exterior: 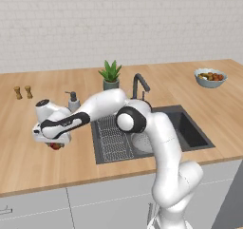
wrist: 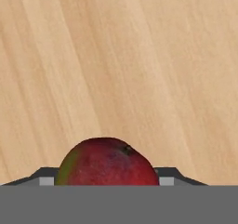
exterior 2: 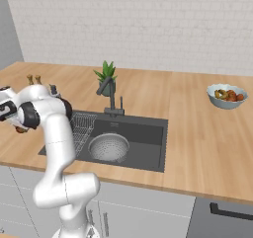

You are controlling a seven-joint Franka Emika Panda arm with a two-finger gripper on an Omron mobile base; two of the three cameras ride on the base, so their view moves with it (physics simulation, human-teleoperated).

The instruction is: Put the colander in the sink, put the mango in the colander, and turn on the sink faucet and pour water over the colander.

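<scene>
With the colander [exterior 2: 108, 147] already in the sink [exterior 2: 148, 155], the gripper [exterior: 55, 144] bracketed the mango [wrist: 108, 161] on the countertop [exterior: 28, 161] left of the basin, grip unconfirmed.

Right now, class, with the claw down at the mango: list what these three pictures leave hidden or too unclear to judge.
- Mango: its lower part is cut off at the bottom of the hand view; in the left base view the hand covers most of it.
- Claw: whether it grips the mango is unclear; the hand hides its tips.
- Colander: the arm covers most of it in the left base view.
- Faucet: lever position too small to read.
</scene>
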